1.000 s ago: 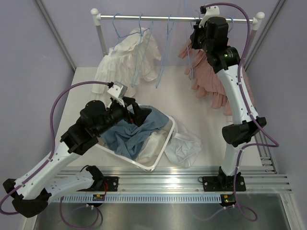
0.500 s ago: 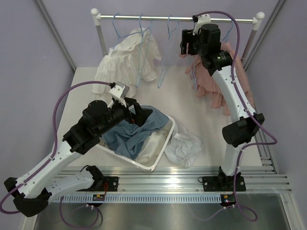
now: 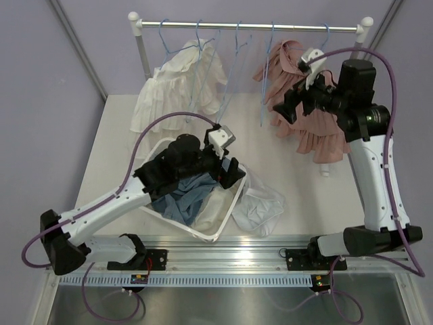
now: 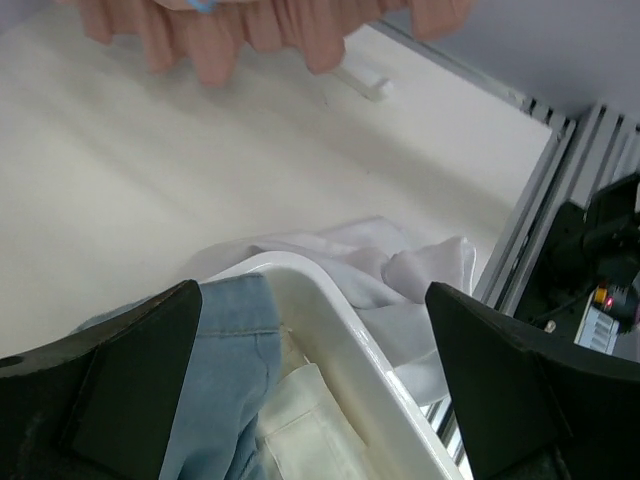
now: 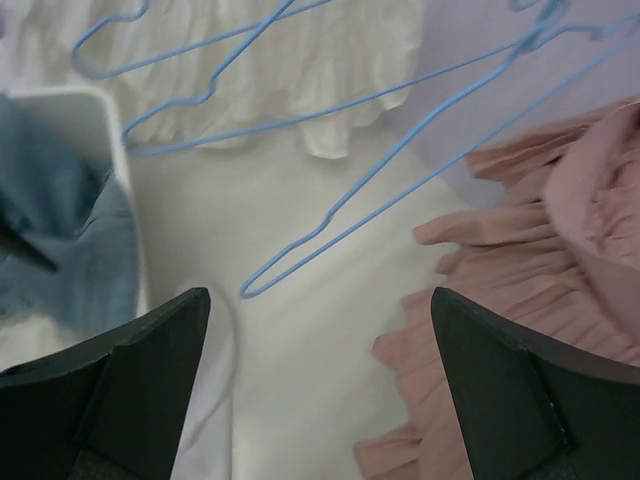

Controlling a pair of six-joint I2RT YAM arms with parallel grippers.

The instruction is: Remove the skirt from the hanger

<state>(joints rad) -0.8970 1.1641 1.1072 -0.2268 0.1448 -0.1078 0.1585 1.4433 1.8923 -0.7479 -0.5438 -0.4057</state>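
Note:
The pink tiered skirt (image 3: 308, 125) hangs from the right end of the rail (image 3: 203, 25), bunched over its hanger's top near the rail. My right gripper (image 3: 283, 112) is open just left of the skirt, holding nothing. In the right wrist view the skirt (image 5: 560, 230) fills the right side, and the open gripper (image 5: 320, 400) frames bare table below a dangling blue hanger (image 5: 330, 220). My left gripper (image 3: 233, 175) is open over the basket's right end. In the left wrist view it (image 4: 315, 390) is empty above the rim, and the skirt's hem (image 4: 250, 30) shows at the top.
A white basket (image 3: 203, 233) holds blue denim (image 4: 230, 340) and cream cloth (image 4: 310, 430). A white cloth (image 3: 260, 206) lies on the table against its right side. A white garment (image 3: 179, 81) and several blue hangers (image 3: 233, 74) hang on the rail's left half.
My right gripper has opened and drawn back from the rail, down and to the right. The left arm has swung right, from the basket's middle to its right end.

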